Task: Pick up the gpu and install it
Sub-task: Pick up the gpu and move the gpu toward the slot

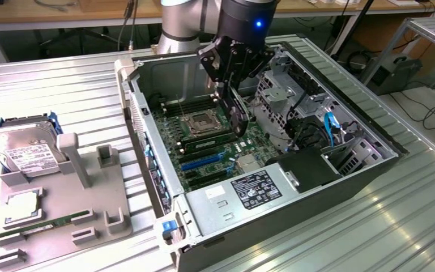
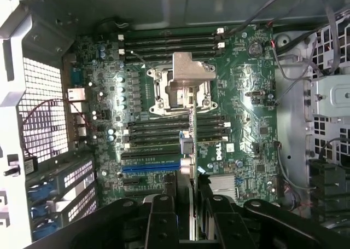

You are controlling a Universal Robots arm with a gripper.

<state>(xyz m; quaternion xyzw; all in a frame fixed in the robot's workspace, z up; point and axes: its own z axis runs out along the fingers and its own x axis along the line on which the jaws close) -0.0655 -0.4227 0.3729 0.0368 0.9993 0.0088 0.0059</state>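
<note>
You have one gpu, and it hangs on edge from the pincer, whose fingers pinch its upper end. It sits inside the one open computer case, over the motherboard and beside the single CPU socket. Out on the tabletop, towards the exterior view's left, one grey holder carries one hard drive and one RAM stick.
</note>
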